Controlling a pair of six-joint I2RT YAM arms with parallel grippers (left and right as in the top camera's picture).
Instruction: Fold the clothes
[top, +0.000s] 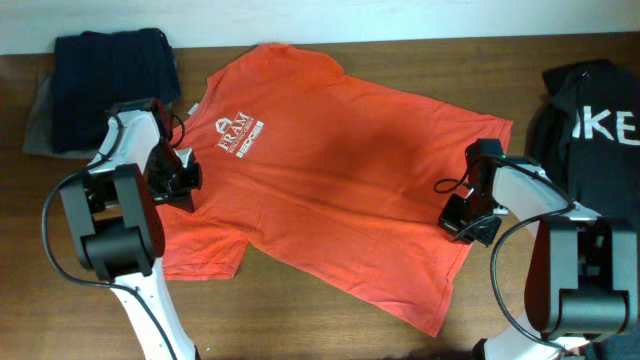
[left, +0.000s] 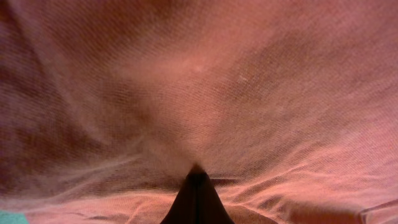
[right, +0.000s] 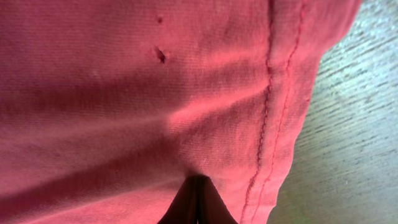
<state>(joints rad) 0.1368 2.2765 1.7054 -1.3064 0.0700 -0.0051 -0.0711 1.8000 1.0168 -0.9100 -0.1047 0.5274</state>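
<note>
My left hand (left: 197, 177) is pinched shut on the T-shirt (top: 330, 170) near a sleeve. My right hand (right: 198, 183) is closed on cloth just inside the stitched hem (right: 268, 124), and that wrist view alone shows a small hole (right: 161, 55). Only overhead shows the shirt spread on the counter (top: 300, 320), white logo (top: 238, 133) up.

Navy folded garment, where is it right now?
Overhead view: the navy garment lies at the far-left corner of the table, beside the orange T-shirt.

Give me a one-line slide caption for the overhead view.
Left end effector by a sleeve and right end effector by the hem pinch an orange-red T-shirt spread lettering-up on a wooden table.
</note>
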